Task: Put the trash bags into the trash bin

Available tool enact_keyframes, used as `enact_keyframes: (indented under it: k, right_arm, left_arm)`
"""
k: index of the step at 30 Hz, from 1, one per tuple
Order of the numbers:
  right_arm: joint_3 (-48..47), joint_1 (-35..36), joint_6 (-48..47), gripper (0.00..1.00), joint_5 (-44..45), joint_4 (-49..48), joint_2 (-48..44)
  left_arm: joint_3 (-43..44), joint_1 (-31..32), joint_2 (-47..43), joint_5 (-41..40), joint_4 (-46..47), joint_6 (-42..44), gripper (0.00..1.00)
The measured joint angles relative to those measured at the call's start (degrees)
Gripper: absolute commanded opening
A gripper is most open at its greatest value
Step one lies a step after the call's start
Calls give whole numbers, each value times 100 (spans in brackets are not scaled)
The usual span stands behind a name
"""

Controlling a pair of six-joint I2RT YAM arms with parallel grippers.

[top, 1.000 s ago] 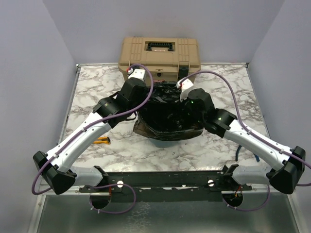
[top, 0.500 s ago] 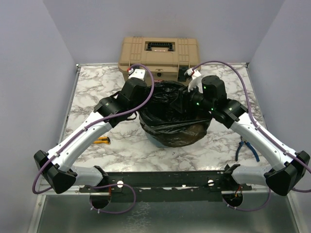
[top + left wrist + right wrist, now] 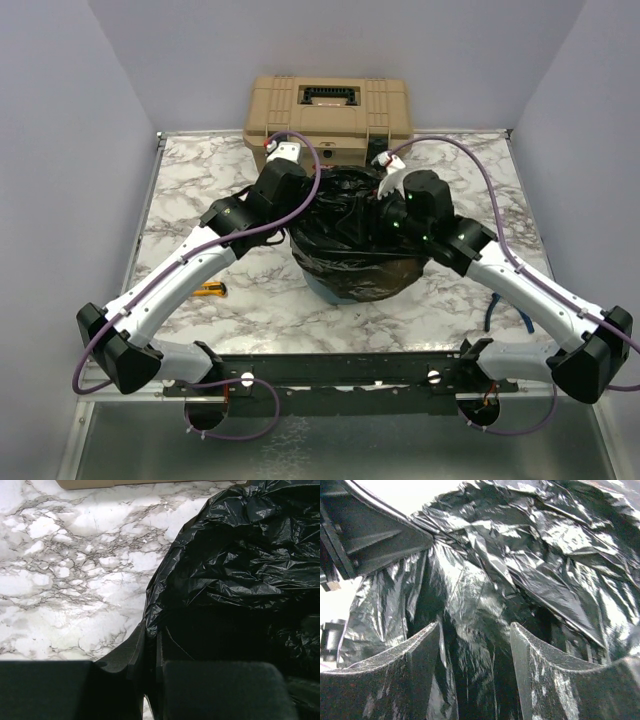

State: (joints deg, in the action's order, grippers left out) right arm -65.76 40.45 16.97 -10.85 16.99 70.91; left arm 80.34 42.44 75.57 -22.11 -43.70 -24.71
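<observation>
- Left gripper [image 3: 149,647]: fingers pressed almost together, pinching the left edge fold of the trash bag [image 3: 235,570].
- Right gripper [image 3: 475,647]: fingers spread wide over the bag's right side. Crinkled film shows in the gap and nothing is clamped. Contact at the tips cannot be told.
- Trash bag: draped over and into the trash bin [image 3: 322,288], at the middle of the table [image 3: 180,170]. Only a teal sliver of the bin shows at its near base.
- Toolbox [image 3: 328,108]: tan, just behind the bin.

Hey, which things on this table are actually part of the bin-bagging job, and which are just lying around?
Part of the job: black trash bag draped over the teal trash bin; left gripper pinching the bag's edge; right gripper open at the bag.
Lying about: tan toolbox; small yellow tool; blue-handled tool.
</observation>
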Motion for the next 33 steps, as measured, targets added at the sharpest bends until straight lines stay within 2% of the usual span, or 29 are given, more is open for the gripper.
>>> enact_keyframes:
  k: [3, 8, 13, 15, 20, 25, 26, 27, 29, 30, 33]
  right_arm:
    - [319, 168, 166, 64, 199, -601, -70]
    - [326, 225, 208, 64, 243, -1552, 179]
    - [334, 225, 186, 71, 247, -2365, 175]
    - [238, 225, 146, 77, 249, -2441, 170]
    - [-446, 225, 61, 79, 227, -2277, 260]
    - [-341, 225, 138, 80, 343, -2479, 214]
    - [-341, 225, 142, 80, 402, -2411, 219]
    - [-356, 225, 142, 80, 501, -2302, 216]
    - [-546, 232, 125, 84, 901, -1869, 188]
    - [-691, 238, 92, 85, 1180, -1593, 157]
    - [-1097, 247, -33, 88, 2149, -675, -168]
  left_arm:
    - [0, 0, 0, 0, 7, -57, 0]
    - [-2, 0, -2, 11, 37, -109, 0]
    - [-28, 0, -2, 13, 79, -144, 0]
    - [-50, 0, -4, 13, 105, -166, 0]
    - [-63, 0, -4, 13, 131, -190, 0]
    - [-68, 0, -11, 15, 136, -208, 0]
    - [-74, 0, -13, 15, 142, -208, 9]
    - [-81, 0, -17, 17, 151, -208, 24]
    - [-107, 0, -35, 22, 177, -197, 61]
    - [-120, 0, -46, 35, 181, -140, 72]
    - [-157, 0, -90, 111, 243, -160, 89]
